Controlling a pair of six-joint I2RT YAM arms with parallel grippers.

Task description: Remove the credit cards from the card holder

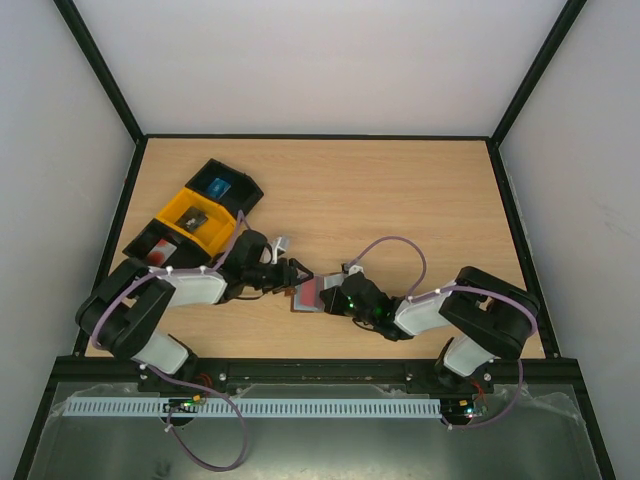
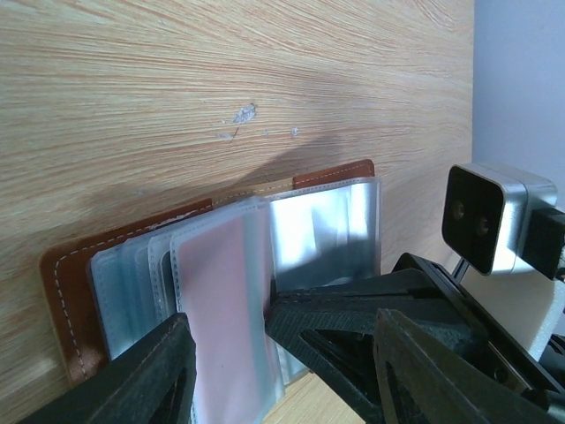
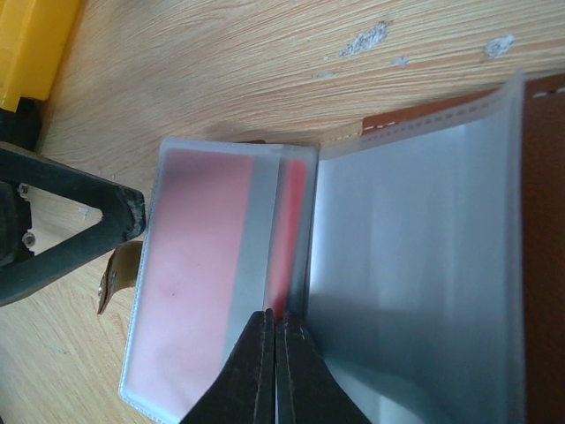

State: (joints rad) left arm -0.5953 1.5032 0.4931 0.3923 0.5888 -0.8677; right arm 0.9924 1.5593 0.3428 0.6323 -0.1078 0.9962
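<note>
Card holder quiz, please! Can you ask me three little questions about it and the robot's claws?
1. True or false: the right claw is wide open.
2. What colour is the credit card just past that claw's tip, inside the card holder? A blue, B red, C green.
3. Fill the gap: the claw with its fingers apart is the ____ claw.

Key: 1 false, it is shut. 2 B. 3 left: the left claw.

this looks like a robot lab: a wood bench (image 1: 400, 190) shut in by plain white walls (image 1: 300, 60), with a left arm (image 1: 185, 288) and a right arm (image 1: 430, 312) bolted on.
</note>
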